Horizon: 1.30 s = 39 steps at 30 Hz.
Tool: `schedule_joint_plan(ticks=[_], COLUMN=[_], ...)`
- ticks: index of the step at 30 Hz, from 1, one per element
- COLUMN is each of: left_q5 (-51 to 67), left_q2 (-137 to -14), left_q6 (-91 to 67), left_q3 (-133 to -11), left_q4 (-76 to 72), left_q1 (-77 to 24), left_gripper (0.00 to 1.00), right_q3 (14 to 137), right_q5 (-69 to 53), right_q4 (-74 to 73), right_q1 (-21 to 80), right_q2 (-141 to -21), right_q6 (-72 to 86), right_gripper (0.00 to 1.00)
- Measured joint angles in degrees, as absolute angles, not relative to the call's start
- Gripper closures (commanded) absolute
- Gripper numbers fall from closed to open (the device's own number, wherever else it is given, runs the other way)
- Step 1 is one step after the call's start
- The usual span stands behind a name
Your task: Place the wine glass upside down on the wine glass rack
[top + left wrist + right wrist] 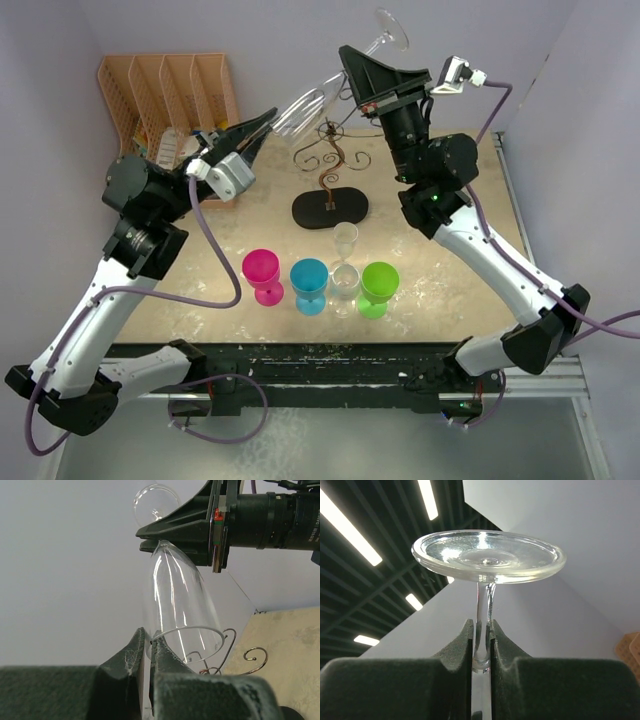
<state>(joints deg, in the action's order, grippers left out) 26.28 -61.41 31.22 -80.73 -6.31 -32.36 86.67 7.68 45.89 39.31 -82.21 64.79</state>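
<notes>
A clear wine glass (305,105) hangs tilted in the air, foot up and to the right, bowl mouth down and to the left, above the dark wire wine glass rack (330,170) on its black oval base. My right gripper (352,68) is shut on the stem next to the bowl; its fingertips (467,630) pinch the stem in the right wrist view. My left gripper (268,117) is shut on the bowl's rim (187,630), one finger inside and one outside. The rack's scroll arms (255,655) show just below the bowl mouth.
A peach slotted organizer (170,90) stands at the back left. A pink glass (262,270), a blue glass (309,280), a small clear glass (345,260) and a green glass (379,285) stand in a row near the front. Walls close in at back and sides.
</notes>
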Motion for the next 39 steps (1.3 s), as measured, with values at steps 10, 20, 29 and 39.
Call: schedule_joint_plan(ticks=[10,20,29,39], left_q5=[25.74,24.84,24.73,17.78], left_q2=[-61.52,-61.1,-60.9,-62.06], left_q6=[31.29,31.9,30.63,27.99], left_q3=[-79.96,-79.31,-75.35,-85.38], left_q4=[-6.15,-3.53,4.16,24.32], left_q1=[-32.29,-32.23,-33.1,-33.15], left_gripper=[1.0,0.56,0.0,0.0], right_q3=[87.39,87.53,99.2,103.74], right_q5=[5.08,4.05,4.01,9.72], right_q4=[45.8,43.59,21.63,12.53], right_q1=[38.65,38.5,40.12,29.19], right_q2=[-82.91,-82.3,-79.18,-74.65], right_q6=[61.34,58.19,30.04,5.48], right_gripper=[0.79,1.0,1.0,1.0])
